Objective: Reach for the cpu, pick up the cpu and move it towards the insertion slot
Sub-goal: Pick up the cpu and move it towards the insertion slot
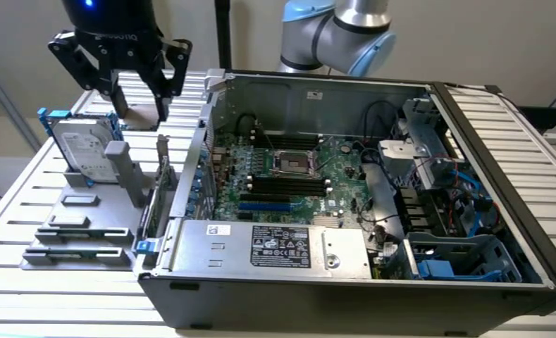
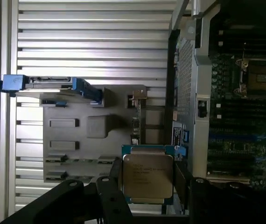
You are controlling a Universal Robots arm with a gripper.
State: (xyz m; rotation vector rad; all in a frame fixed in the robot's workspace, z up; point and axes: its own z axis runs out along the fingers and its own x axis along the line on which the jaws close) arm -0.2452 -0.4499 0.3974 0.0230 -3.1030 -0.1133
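The cpu, a small flat chip with a silver top and pale edges, hangs in the air above the grey fixture at the exterior view's left. My gripper is shut on it, one black finger on each side. In the wrist view the cpu sits between the dark fingers, its printed metal lid facing the camera. The insertion slot, a square socket with a shiny frame and dark centre, lies on the motherboard inside the open computer case, to the exterior view's right of the gripper. The wrist view shows the insertion slot beyond the case wall.
A silver hard drive in blue brackets stands upright in the grey fixture. The case's metal side wall rises between the gripper and the motherboard. Black memory slots flank the socket. The arm's blue-grey joints stand behind the case.
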